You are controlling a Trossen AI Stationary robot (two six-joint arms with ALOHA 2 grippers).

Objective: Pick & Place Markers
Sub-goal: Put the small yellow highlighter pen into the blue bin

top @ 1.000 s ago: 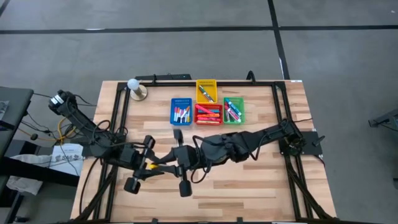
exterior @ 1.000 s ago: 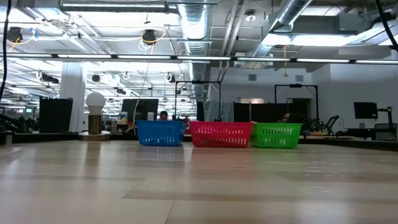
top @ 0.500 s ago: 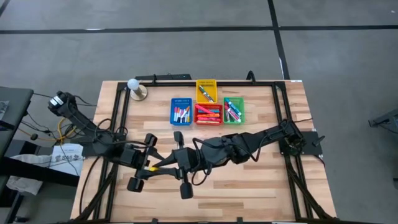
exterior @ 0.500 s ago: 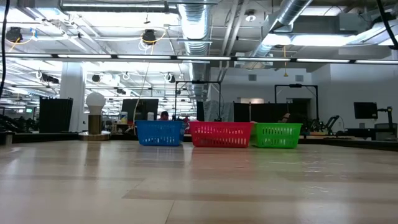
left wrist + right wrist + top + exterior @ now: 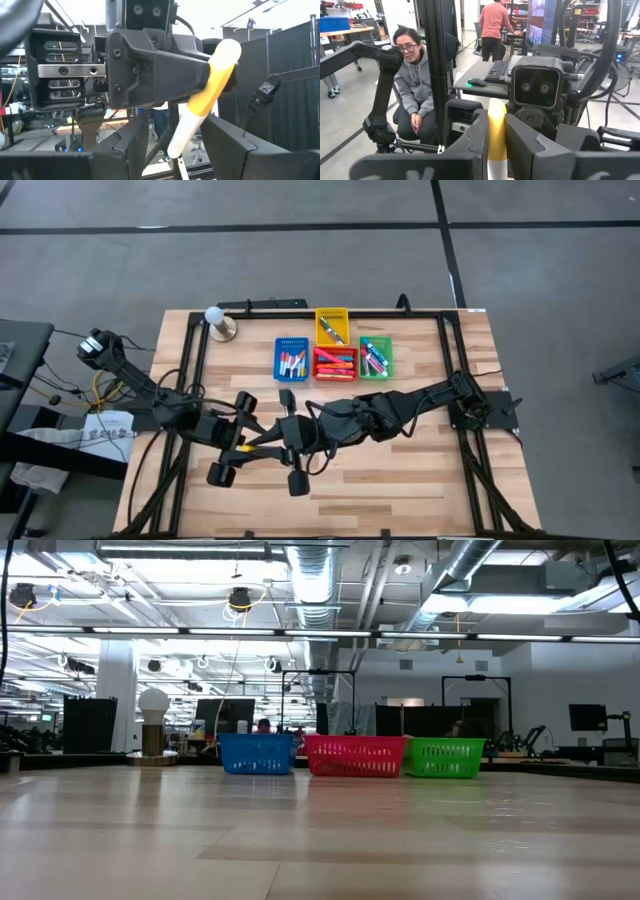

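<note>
The wooden table (image 5: 400,480) carries four small bins near its far edge. Taking the red bin (image 5: 335,364) as the landmark: the blue bin (image 5: 291,359) sits just to its left, the green bin (image 5: 376,357) just to its right, and the yellow bin (image 5: 332,325) directly behind it. Markers (image 5: 336,362) in mixed colours lie inside all four. A lamp with a round white bulb (image 5: 214,318) stands well to the left of the red bin, beyond the blue one.

Both arms meet nearer the front of the table than the red bin, a little to its left. The right gripper (image 5: 265,446) is clamped on a yellow and white marker (image 5: 202,107), its fingers (image 5: 520,132) pressed against the barrel on both sides. The left gripper (image 5: 238,448) faces it, its fingers (image 5: 227,137) spread apart around the marker's white end; whether they touch it is hard to make out.

Beyond the table, a person in a grey hoodie (image 5: 417,82) sits by a desk, and another in a red top (image 5: 495,27) stands farther back.
</note>
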